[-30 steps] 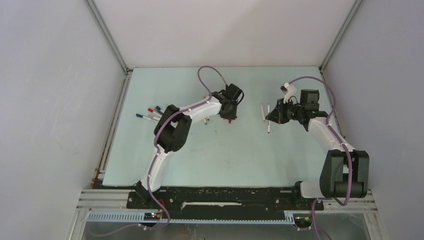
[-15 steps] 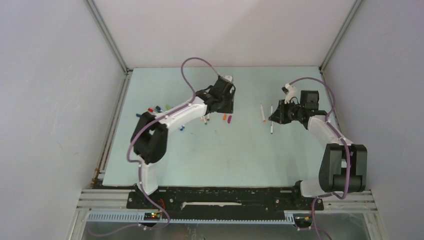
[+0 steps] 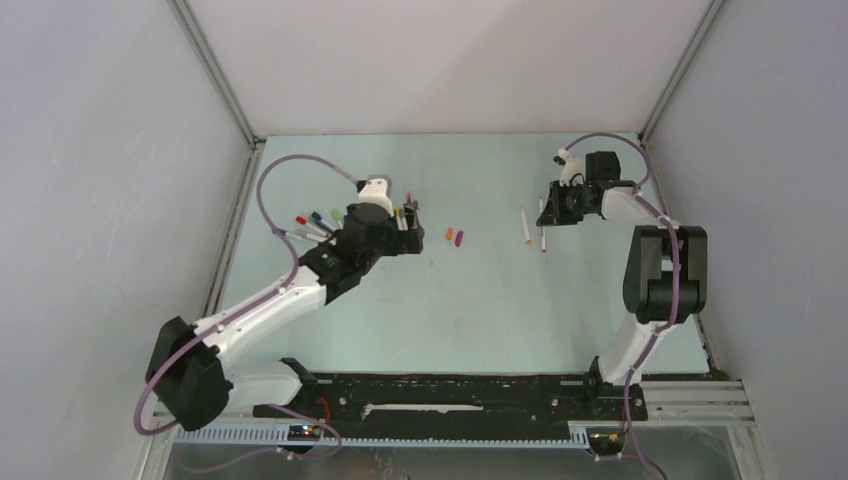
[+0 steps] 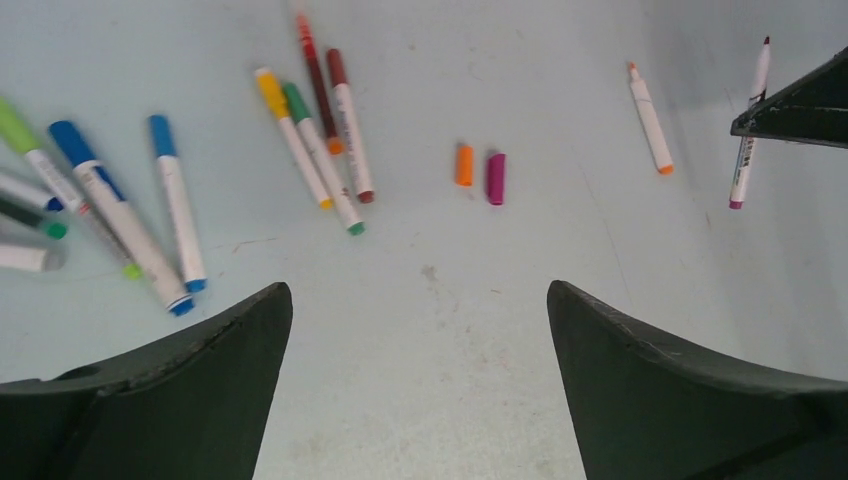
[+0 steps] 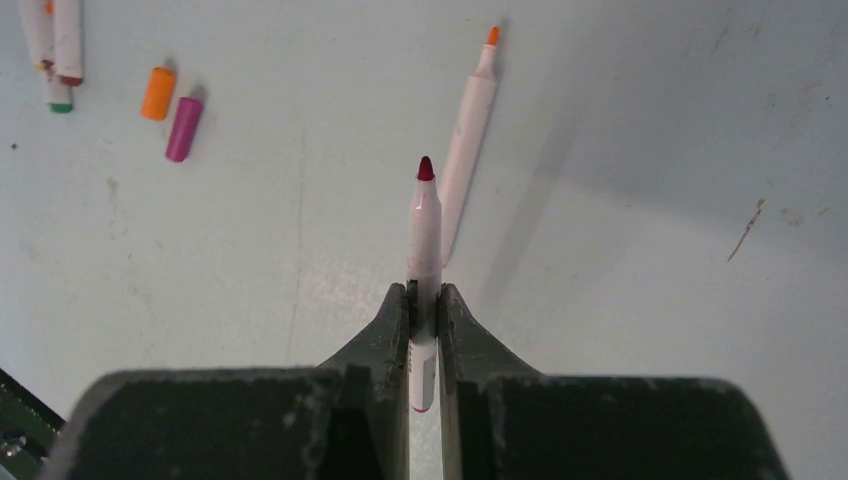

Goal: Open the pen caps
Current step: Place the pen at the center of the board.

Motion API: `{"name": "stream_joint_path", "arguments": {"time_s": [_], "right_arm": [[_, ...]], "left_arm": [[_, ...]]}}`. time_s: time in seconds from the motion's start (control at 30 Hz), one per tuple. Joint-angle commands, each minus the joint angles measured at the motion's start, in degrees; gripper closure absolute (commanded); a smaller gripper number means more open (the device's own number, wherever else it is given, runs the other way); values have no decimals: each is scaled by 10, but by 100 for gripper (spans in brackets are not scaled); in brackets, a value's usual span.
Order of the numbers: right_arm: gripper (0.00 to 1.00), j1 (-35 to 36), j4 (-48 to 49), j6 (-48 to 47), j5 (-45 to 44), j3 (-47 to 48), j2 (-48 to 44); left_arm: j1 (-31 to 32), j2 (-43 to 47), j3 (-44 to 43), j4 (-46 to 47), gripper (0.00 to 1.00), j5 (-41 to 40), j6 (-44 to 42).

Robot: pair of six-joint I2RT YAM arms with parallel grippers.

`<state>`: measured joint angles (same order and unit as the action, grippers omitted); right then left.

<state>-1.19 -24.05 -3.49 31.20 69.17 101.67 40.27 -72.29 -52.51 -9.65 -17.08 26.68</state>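
Two loose pen caps lie side by side on the table, an orange cap (image 4: 464, 165) (image 3: 449, 234) and a purple cap (image 4: 496, 178) (image 3: 459, 238). My left gripper (image 4: 420, 300) (image 3: 404, 222) hovers to their left, open, with nothing between its fingers. My right gripper (image 5: 424, 292) (image 3: 546, 212) is shut on the barrel of an uncapped purple-tipped pen (image 5: 424, 225) (image 4: 748, 140). An uncapped orange-tipped pen (image 5: 468, 120) (image 3: 526, 226) lies just beside it. Several capped pens (image 4: 320, 130) lie fanned ahead of the left gripper.
More capped pens, blue and green (image 4: 120, 215) (image 3: 312, 222), lie at the left of the table. White enclosure walls (image 3: 120, 150) stand on both sides and at the back.
My left arm has swung back to the left, away from the two caps, and its jaws have opened wide. My right gripper has carried the uncapped pen a little toward the far right.
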Motion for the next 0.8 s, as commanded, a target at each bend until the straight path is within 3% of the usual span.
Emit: {"name": "stream_joint_path", "arguments": {"time_s": [0.0,0.17,0.4,0.77], "right_arm": [[91,-3,-47,-2,-20,67,57],[88,-9,-72,4,-13,114,118],[82,-19,-114,16,7,184,185],[67,-34,-117,21,36,185,182]], "left_arm": [[-31,61,73,58,0,-18,18],[-63,88,131,85,0,27,46],[-64,93,147,94,0,36,52],[-74,53,146,130,0,86,85]]}}
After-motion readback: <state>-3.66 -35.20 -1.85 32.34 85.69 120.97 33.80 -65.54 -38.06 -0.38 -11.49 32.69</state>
